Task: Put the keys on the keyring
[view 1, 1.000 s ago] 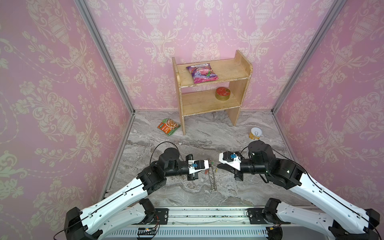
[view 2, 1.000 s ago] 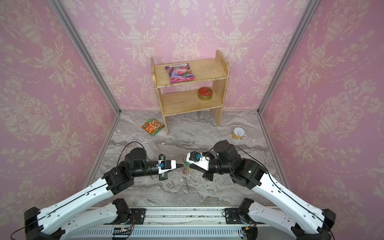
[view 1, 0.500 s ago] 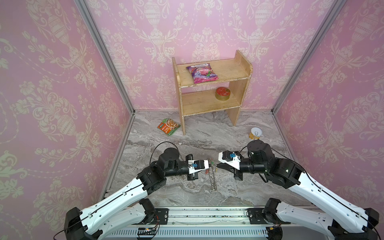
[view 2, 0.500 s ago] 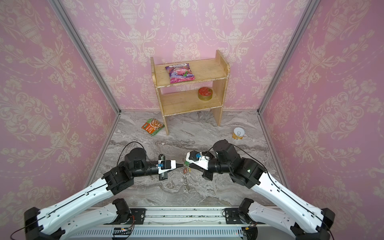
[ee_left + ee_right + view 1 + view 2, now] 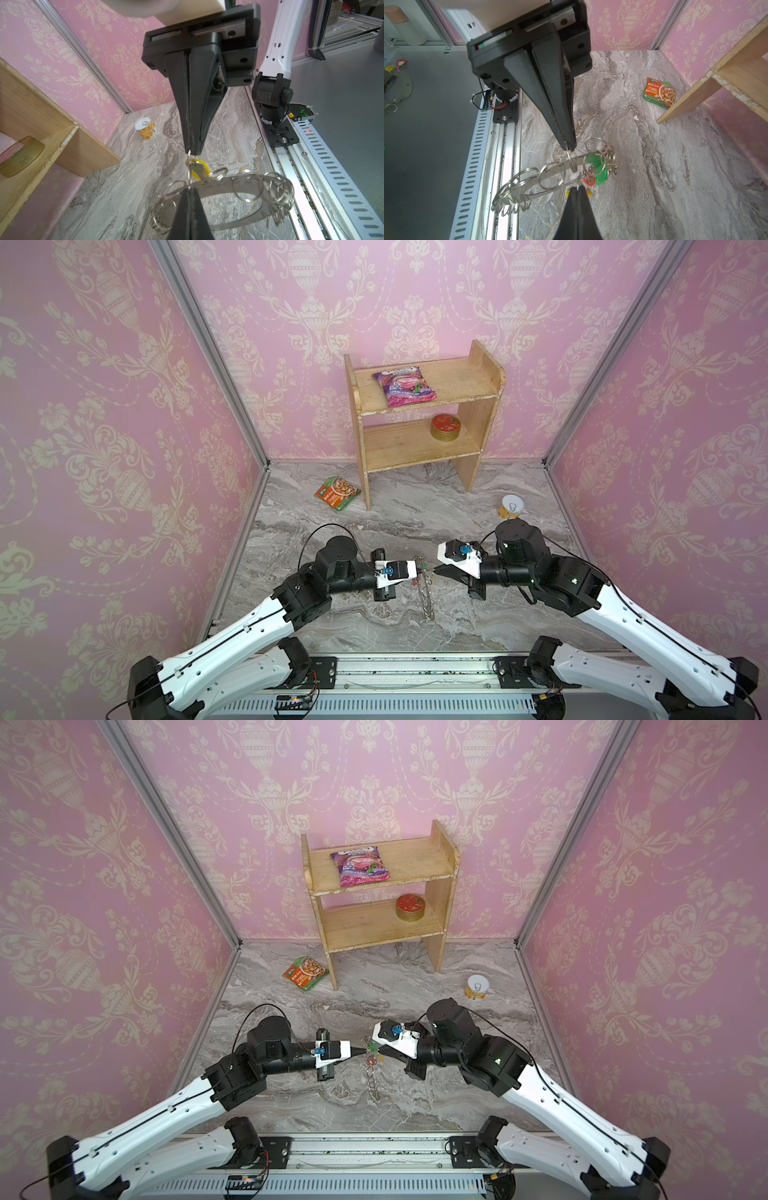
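Three tagged keys gather at one end of the keyring [image 5: 220, 185]. It hangs between both pincers over the front middle of the table [image 5: 374, 531]. Its low end does not touch the marble. The green-tagged key [image 5: 599, 166] and the red-tagged key [image 5: 589, 180] hang among the wire loops [image 5: 280, 193] at that end. The yellow-tagged key [image 5: 197, 167] sits just beside the rim on a thin loop.

State of the left pincer [image 5: 189, 190]: tips together, clamped on a wire loop at the keyring's rim.
State of the right pincer [image 5: 192, 152]: tips together, clamped on the thin loop that carries the yellow tag. I cannot confirm that this loop is threaded through the keyring.

Hazards, as I judge them:
1. Slip. Both grips bear on round wire at the very tips. Any twist may roll the wire out and drop the keyring.
2. Pull-apart. Drawing the arms apart may spring or bend the loop.
3. Snagging. Neighbouring loops crowd the work point and may catch the key.

The pull-tab can [image 5: 512, 506], soup packet [image 5: 336, 498] and wooden shelf [image 5: 457, 383] stand well apart.
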